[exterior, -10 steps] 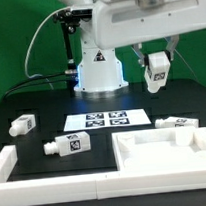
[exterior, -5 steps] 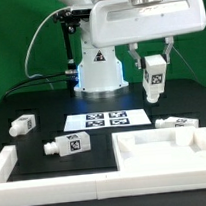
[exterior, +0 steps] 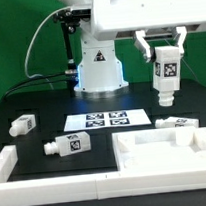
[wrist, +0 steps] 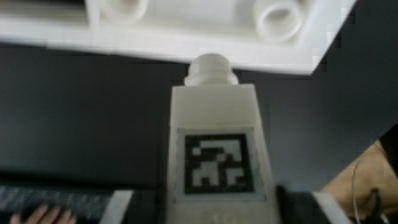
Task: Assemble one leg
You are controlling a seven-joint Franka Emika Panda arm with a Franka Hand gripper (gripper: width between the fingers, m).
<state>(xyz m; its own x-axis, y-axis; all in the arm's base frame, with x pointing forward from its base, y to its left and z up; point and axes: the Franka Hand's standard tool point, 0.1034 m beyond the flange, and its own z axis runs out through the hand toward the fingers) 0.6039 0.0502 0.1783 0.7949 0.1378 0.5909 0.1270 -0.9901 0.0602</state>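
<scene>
My gripper point(exterior: 163, 48) is shut on a white leg point(exterior: 167, 76) and holds it upright in the air at the exterior view's right, above the tabletop point(exterior: 165, 149). The leg bears a black-and-white tag. In the wrist view the held leg point(wrist: 215, 130) points its rounded peg end at the tabletop's corner point(wrist: 196, 35), which has round holes. Three more legs lie on the table: one at the far left point(exterior: 24, 124), one left of centre point(exterior: 67, 145), one at the right point(exterior: 180, 124).
The marker board point(exterior: 107, 119) lies flat in the middle of the dark table. A white L-shaped frame point(exterior: 36, 166) runs along the front and left edge. The robot base point(exterior: 98, 69) stands at the back.
The gripper has carried the leg to the exterior view's right and toward the camera. The leg has turned from tilted to upright. The other parts have not moved.
</scene>
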